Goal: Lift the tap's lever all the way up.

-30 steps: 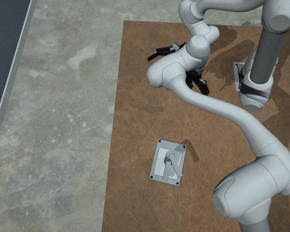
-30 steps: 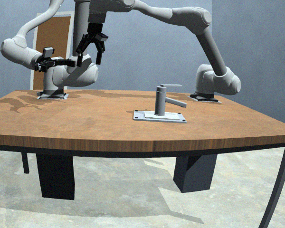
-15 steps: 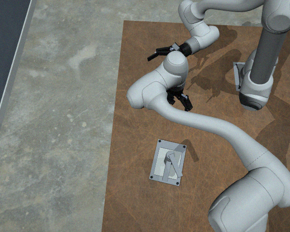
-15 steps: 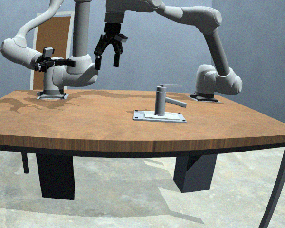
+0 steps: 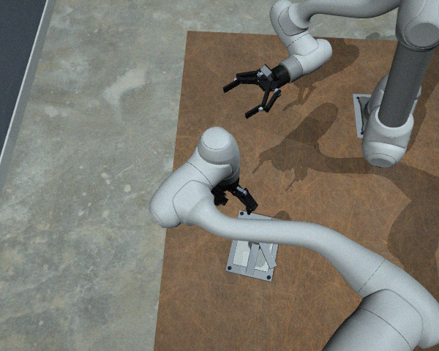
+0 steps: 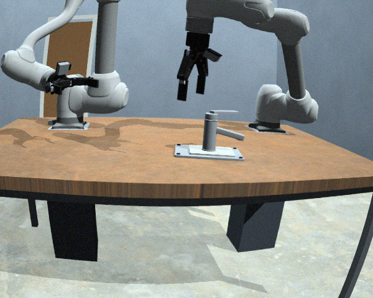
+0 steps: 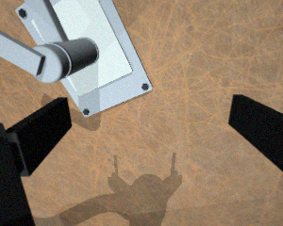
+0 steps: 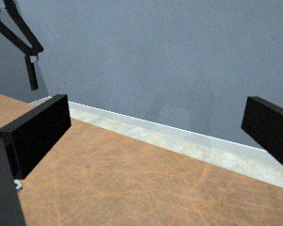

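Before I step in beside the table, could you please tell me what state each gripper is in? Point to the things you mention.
Left gripper (image 5: 235, 205) (image 6: 191, 91) (image 7: 150, 127): open, holding nothing.
Right gripper (image 5: 238, 102) (image 8: 156, 127): open, holding nothing.

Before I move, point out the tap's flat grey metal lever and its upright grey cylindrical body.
Flat grey metal lever (image 5: 267, 256) (image 6: 225, 111) (image 7: 15, 47): top, exterior, left wrist; on its blade.
Upright grey cylindrical body (image 6: 209, 136) (image 7: 81, 55): exterior, left wrist; on its side.
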